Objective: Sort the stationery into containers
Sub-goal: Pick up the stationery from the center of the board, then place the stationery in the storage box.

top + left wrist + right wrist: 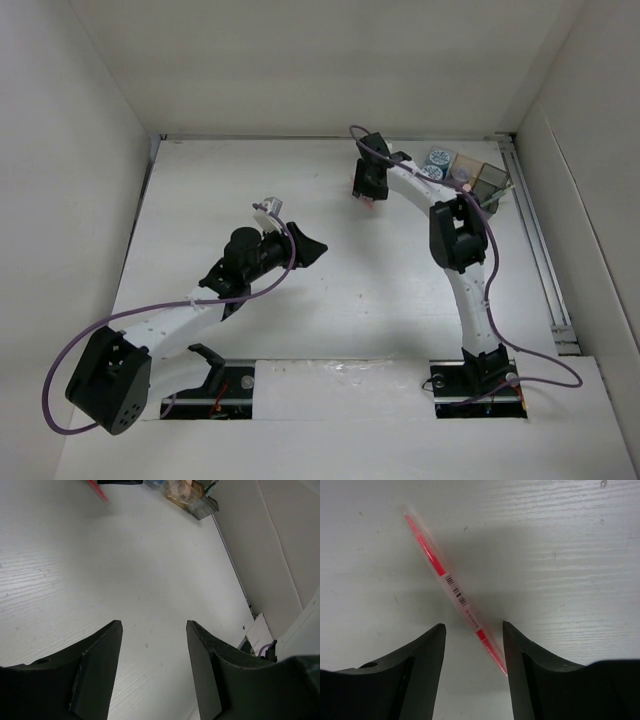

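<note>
A pink-red pen (451, 584) with a barcode label lies diagonally on the white table. My right gripper (474, 630) is open and points down over it. The pen's near end lies between the fingers, close to the right finger (520, 655). In the top view this gripper (367, 195) is left of the block of bins (488, 180) at the back right. Two blue rolls (437, 158) (430, 172) and a lavender cylinder (461, 179) sit in the bins. My left gripper (154, 630) is open and empty over bare table, mid-table in the top view (308, 246). A light green stick is at the right edge of the bins.
White walls enclose the table on three sides. A metal rail (545, 250) runs along the right edge. The left wrist view shows the pen's tip (98, 491) and the bins (192, 497) far ahead. Purple cables hang from both arms.
</note>
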You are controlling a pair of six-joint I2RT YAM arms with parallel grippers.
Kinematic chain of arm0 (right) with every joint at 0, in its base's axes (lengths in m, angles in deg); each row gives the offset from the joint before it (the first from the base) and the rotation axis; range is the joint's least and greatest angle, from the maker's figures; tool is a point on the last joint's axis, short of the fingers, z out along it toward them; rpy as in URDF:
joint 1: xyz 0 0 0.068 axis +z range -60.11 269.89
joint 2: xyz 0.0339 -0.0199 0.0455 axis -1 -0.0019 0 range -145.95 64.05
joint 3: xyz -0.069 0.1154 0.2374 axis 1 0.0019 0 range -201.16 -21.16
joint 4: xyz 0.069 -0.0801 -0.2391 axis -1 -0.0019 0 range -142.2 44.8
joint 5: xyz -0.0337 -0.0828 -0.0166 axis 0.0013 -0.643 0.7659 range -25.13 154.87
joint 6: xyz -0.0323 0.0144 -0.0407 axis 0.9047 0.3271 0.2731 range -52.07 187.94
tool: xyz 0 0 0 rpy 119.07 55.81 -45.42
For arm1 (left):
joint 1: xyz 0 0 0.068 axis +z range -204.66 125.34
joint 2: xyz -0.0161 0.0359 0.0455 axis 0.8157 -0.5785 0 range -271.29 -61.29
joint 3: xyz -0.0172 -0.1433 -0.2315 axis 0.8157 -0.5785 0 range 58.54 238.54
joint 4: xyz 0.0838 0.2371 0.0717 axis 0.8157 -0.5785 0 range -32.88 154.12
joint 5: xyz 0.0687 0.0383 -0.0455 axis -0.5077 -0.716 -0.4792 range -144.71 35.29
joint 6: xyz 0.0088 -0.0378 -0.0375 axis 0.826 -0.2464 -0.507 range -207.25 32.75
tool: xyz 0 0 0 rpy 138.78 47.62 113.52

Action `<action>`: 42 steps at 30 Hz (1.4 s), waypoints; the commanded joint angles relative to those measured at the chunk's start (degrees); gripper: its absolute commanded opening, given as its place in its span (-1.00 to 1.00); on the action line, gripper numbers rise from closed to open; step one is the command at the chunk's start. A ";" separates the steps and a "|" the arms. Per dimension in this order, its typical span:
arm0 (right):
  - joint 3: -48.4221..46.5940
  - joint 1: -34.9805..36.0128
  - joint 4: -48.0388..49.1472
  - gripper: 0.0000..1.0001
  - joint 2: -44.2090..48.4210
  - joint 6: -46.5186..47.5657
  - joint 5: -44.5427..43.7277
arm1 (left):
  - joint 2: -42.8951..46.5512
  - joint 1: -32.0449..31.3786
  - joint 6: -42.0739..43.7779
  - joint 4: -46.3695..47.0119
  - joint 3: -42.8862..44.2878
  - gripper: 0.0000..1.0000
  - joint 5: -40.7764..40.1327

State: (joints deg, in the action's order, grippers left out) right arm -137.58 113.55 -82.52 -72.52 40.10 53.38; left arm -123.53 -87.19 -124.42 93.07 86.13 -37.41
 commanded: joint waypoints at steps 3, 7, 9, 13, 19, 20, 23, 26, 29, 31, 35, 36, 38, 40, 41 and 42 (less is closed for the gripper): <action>-1.97 0.25 -1.53 -0.12 -1.32 0.59 1.47 | 0.10 -0.07 -0.10 2.60 0.53 0.00 0.45; -0.13 0.77 -1.53 -0.64 -1.33 0.59 0.16 | 0.10 -0.07 -0.10 2.60 0.53 0.00 0.45; 1.10 1.30 -1.00 -0.79 -0.81 0.59 -0.37 | 0.10 -0.07 -0.10 2.60 0.53 0.00 0.45; 3.56 1.30 -0.47 -1.00 0.60 0.59 -0.38 | 0.10 -0.07 -0.10 2.60 0.53 0.00 0.45; 11.11 1.83 5.22 -1.00 9.37 -1.69 3.66 | -0.43 -0.07 -0.10 2.60 0.53 0.00 0.45; 12.00 1.22 6.02 -1.00 11.05 -2.31 3.66 | -0.43 -0.07 -0.10 2.60 0.53 0.00 0.45; 16.74 -1.50 10.24 -1.00 19.28 -5.46 6.29 | -0.43 -0.07 0.42 3.13 0.53 0.00 3.17; 23.94 -6.51 16.47 -1.00 28.77 -10.11 8.32 | -0.43 -0.07 0.43 3.66 0.53 0.06 4.50; 31.22 -13.43 21.48 -1.00 36.52 -14.25 5.18 | -0.43 -0.07 0.43 4.18 0.53 0.16 5.29; 34.14 -20.01 21.50 -1.00 38.83 -18.91 0.78 | -0.43 -0.07 0.43 4.19 0.53 0.23 5.82; 34.86 -28.12 20.45 -1.00 40.24 -22.88 -3.09 | 0.71 -0.07 0.43 4.19 0.53 0.25 5.82; 34.08 -30.67 19.40 -1.00 39.64 -22.88 -3.63 | 0.71 -0.07 0.43 4.71 0.01 0.28 5.82; 32.41 -32.09 17.82 -1.00 37.18 -23.49 -6.33 | 1.33 -0.07 0.43 4.71 0.00 0.28 5.82; 30.30 -32.62 15.80 -1.00 34.03 -23.49 -9.07 | 1.86 -0.07 0.43 4.71 0.00 0.30 5.82; 29.68 -32.62 15.09 -1.00 33.05 -23.49 -10.12 | 1.86 -0.07 0.43 4.71 0.00 0.30 5.82; 29.67 -33.15 14.39 -1.00 32.25 -23.49 -10.92 | 1.86 -0.07 0.43 4.71 -0.52 0.30 5.82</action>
State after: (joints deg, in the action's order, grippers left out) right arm -105.67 79.39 -64.82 -37.79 18.16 46.65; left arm -123.44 -87.19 -124.37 94.80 86.13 -32.61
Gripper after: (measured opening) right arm 0.049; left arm 0.647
